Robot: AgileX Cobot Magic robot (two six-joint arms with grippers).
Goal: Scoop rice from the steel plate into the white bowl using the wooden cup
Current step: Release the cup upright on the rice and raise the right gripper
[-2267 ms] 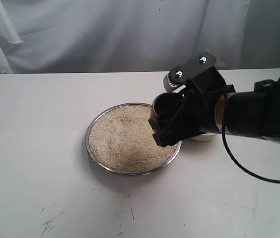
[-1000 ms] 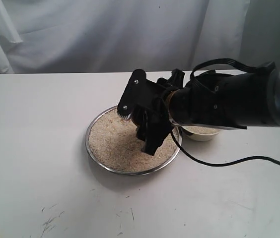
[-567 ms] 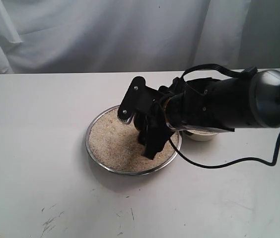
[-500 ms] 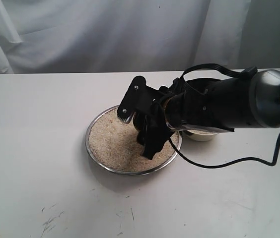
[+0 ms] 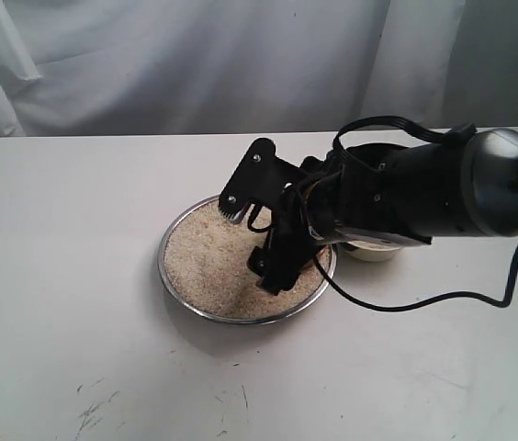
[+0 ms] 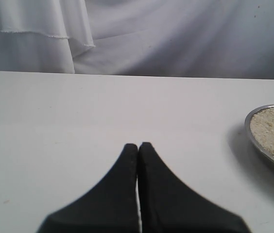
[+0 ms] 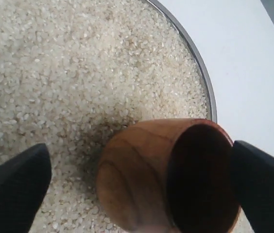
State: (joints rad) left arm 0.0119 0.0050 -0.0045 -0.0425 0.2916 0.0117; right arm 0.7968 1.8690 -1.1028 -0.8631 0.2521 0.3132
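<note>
The step in hand looks like loading the cup, and it is not ready. The wooden cup (image 7: 132, 174) stands upright on the rice (image 7: 78, 73), close to the rim of the steel plate (image 5: 163, 266), and its dark inside shows no grains.

The right fingers (image 7: 15, 184) stand wide and hold nothing. The cup stands between them. One finger is at, or just beside, the lip of the cup's mouth. The other is apart from the rounded wall, with a strip of rice showing in the gap.

To do it well, I would centre the fingers on the cup's body and close squarely on the wall. Then drive the mouth low into the deeper rice toward the middle of the plate, not toward the near rim where grains could spill onto the desk (image 5: 57, 349). Turn the cup upright before lifting.

In the exterior view the plate sits just left of centre. The white bowl (image 5: 369, 250) peeks out just right of it, mostly hidden behind the arm.

The left fingers (image 6: 127, 165) are pressed together, empty, over bare desk.
</note>
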